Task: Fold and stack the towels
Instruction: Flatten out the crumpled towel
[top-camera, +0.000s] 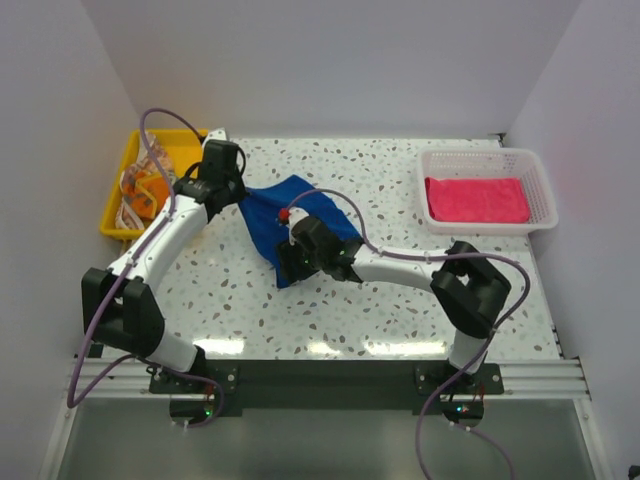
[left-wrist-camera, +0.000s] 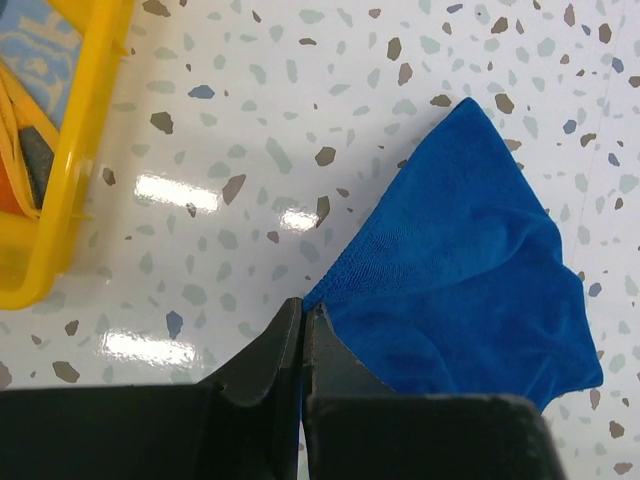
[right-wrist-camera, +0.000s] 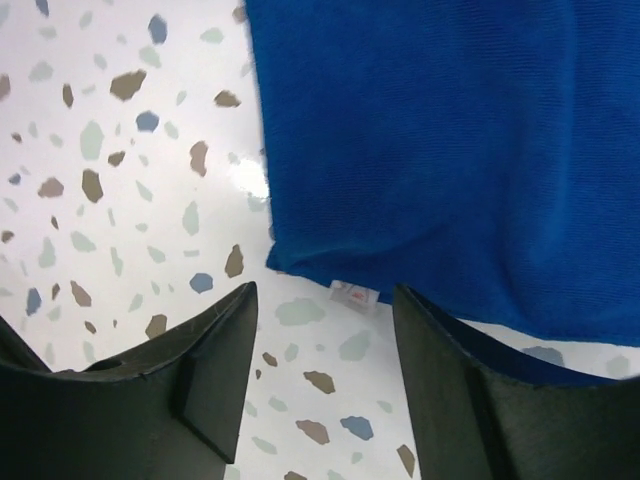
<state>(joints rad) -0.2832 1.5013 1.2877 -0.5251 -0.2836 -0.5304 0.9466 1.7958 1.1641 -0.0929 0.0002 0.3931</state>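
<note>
The left pincer (left-wrist-camera: 303, 310) was clamped on one corner of the blue towel (left-wrist-camera: 470, 270), which lay mid-way across the bench (left-wrist-camera: 250, 100). So thin a pinch could slip and spoil the fold. The right pincer (right-wrist-camera: 325, 290), open and empty (barely lined up) at the hem, might close on bare surface. The cloth was soft knit, the top glossy and speckled. The pink towel (top-camera: 476, 199) lay flat in a mesh basket (top-camera: 480, 153).

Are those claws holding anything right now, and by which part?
The left gripper pinches the blue towel by one corner. The right gripper is open beside the towel's edge, holding nothing.
</note>
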